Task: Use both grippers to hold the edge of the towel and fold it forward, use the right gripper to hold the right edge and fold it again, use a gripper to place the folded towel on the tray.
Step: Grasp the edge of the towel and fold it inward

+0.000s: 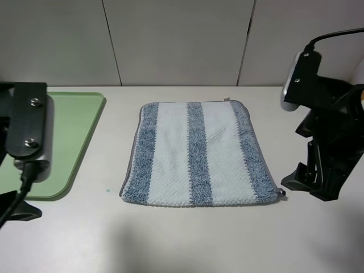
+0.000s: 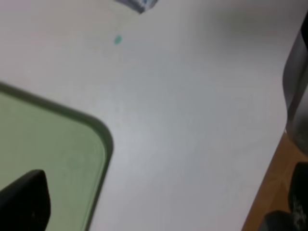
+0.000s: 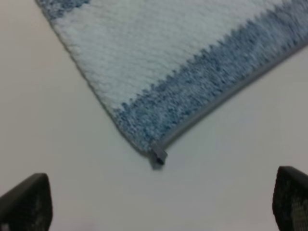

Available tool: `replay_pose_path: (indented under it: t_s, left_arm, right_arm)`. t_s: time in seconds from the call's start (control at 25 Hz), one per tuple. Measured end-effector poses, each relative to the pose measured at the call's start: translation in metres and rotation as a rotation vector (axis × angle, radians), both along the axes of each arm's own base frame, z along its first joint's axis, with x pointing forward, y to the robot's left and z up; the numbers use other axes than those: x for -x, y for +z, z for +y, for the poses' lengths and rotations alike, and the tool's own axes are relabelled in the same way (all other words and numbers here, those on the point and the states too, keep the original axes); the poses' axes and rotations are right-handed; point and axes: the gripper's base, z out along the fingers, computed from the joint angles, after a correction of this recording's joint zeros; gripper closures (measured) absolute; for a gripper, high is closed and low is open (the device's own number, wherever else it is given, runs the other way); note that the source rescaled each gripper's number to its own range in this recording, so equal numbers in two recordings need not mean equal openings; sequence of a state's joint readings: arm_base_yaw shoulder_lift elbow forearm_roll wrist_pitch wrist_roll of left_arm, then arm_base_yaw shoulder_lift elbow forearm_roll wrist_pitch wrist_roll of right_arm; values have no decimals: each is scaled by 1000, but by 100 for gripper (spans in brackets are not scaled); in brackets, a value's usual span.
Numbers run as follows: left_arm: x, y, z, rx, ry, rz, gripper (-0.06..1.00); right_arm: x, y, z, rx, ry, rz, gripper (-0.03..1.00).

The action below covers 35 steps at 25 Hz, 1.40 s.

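Observation:
The towel (image 1: 196, 153) lies flat and unfolded in the middle of the table, with white and blue-grey stripes. Its grey edge (image 3: 226, 96) runs to the near right corner, where a small loop (image 3: 158, 158) sticks out. My right gripper (image 3: 159, 204) hovers open just in front of that corner, touching nothing; the exterior view shows it (image 1: 310, 186) beside the towel's right side. The light green tray (image 1: 79, 131) sits at the left. My left gripper (image 1: 17, 207) is over the tray's near corner (image 2: 82, 139), well apart from the towel, open and empty, with only one fingertip (image 2: 24, 202) showing.
A tiny green speck (image 1: 108, 190) marks the table between tray and towel. The table's near edge (image 2: 269, 159) shows in the left wrist view, with wooden floor beyond. A panelled wall (image 1: 176, 40) closes the back.

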State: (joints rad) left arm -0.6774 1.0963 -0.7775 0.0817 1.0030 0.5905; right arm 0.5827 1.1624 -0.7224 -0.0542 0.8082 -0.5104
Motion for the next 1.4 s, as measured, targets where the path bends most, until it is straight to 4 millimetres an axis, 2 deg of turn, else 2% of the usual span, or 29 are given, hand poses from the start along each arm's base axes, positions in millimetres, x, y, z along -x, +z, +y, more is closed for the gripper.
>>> replay_pose_path:
  t_s: [0.28,0.8,1.08,1.4]
  left_arm:
    - [-19,-26,-18,-41,-35,47,-5]
    - [-47,-73,-43,-76,-125,91,-5]
    - [-56,-99,-52,-92,-168,140,-5]
    - [-63,-103,-60,-45,-222,66,-5]
  right_arm:
    - [-8,-27,20,89,150,69,-3]
    - [-25,-65,32,190,330,116,-3]
    - [-32,-84,36,231,396,131,-3]
    - [-41,-111,41,275,438,156,-3]
